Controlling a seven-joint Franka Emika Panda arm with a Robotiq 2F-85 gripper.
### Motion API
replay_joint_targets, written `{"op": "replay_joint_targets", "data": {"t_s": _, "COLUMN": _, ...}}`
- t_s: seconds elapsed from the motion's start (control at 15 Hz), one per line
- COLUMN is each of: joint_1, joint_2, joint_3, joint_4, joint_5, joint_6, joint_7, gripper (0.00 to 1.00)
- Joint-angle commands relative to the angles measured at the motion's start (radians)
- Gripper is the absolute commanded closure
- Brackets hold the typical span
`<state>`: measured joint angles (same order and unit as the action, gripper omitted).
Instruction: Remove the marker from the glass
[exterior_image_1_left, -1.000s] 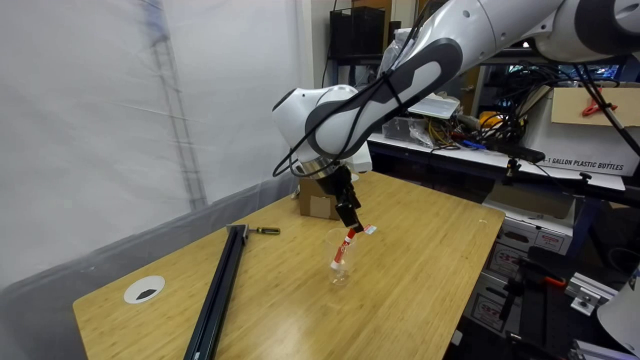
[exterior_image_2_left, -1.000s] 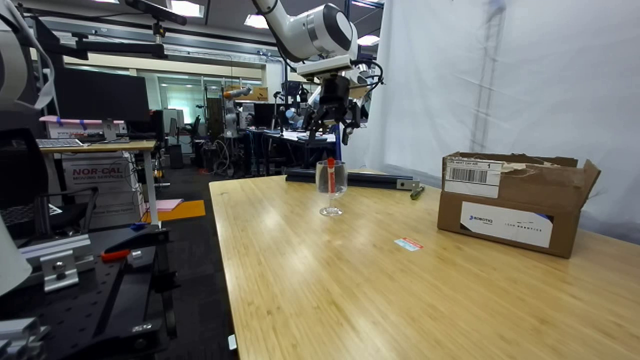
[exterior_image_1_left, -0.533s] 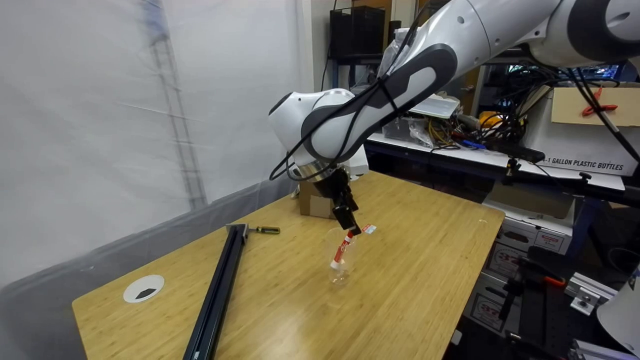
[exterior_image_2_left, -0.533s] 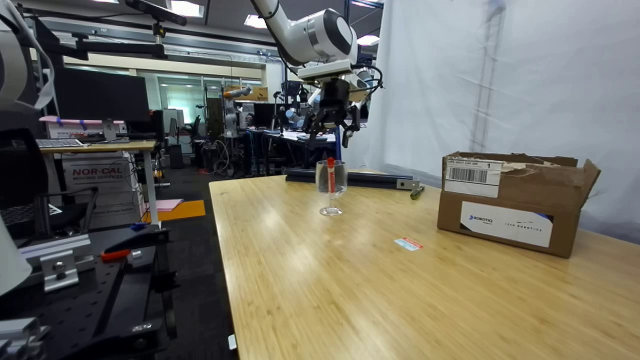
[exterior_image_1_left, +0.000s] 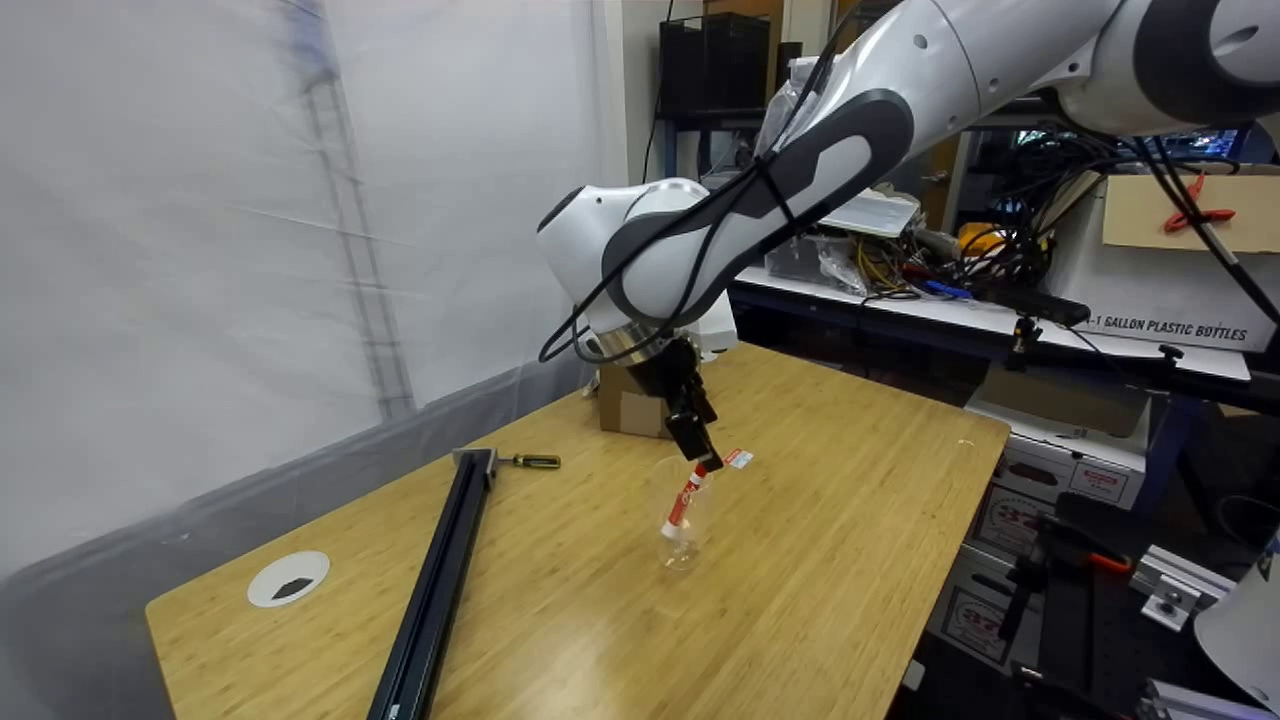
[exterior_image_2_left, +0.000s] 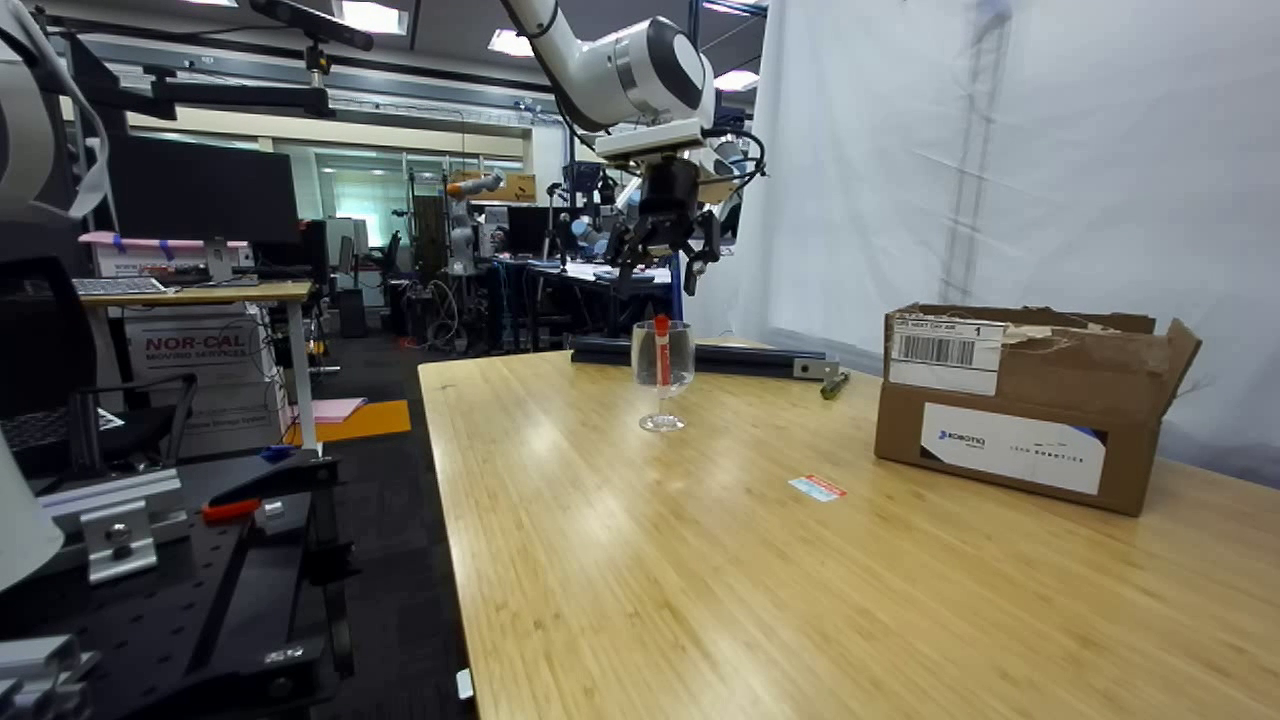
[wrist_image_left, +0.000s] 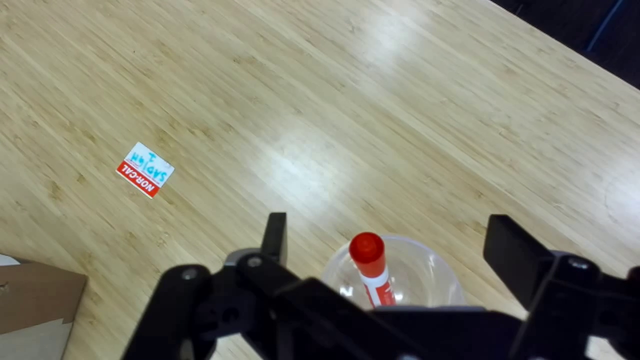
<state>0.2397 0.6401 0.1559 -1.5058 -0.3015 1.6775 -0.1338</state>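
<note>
Hiding the lower part of the marker (wrist_image_left: 376, 280) in the wrist view, the jaws gape wide, gripping nothing. Faint in an exterior view, the glass (exterior_image_1_left: 696, 515) holds it slanted right, red end up.

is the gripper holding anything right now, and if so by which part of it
Nothing is held: the gripper is open, its fingers apart, and the marker rests in the glass.

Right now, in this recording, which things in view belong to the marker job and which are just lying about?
Part of the job:
glass
marker, inside the glass
gripper, open, not yet gripping the marker

Just lying about:
cardboard box
long black rail
screwdriver
red-and-white label
</note>
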Motion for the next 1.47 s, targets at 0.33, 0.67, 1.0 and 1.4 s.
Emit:
{"op": "replay_joint_targets", "data": {"t_s": 0.33, "joint_1": 0.02, "joint_2": 0.024, "joint_3": -0.012, "joint_4": 0.005, "joint_5": -0.017, "joint_6": 0.004, "joint_7": -0.007, "gripper": 0.0}}
{"op": "replay_joint_targets", "data": {"t_s": 0.67, "joint_1": 0.027, "joint_2": 0.042, "joint_3": -0.014, "joint_4": 0.01, "joint_5": -0.03, "joint_6": -0.001, "joint_7": -0.013, "gripper": 0.0}}
{"op": "replay_joint_targets", "data": {"t_s": 1.0, "joint_1": 0.027, "joint_2": 0.053, "joint_3": -0.017, "joint_4": 0.016, "joint_5": -0.056, "joint_6": -0.001, "joint_7": -0.028, "gripper": 0.0}}
{"op": "replay_joint_targets", "data": {"t_s": 1.4, "joint_1": 0.029, "joint_2": 0.065, "joint_3": -0.019, "joint_4": 0.025, "joint_5": -0.097, "joint_6": 0.012, "joint_7": -0.06, "gripper": 0.0}}
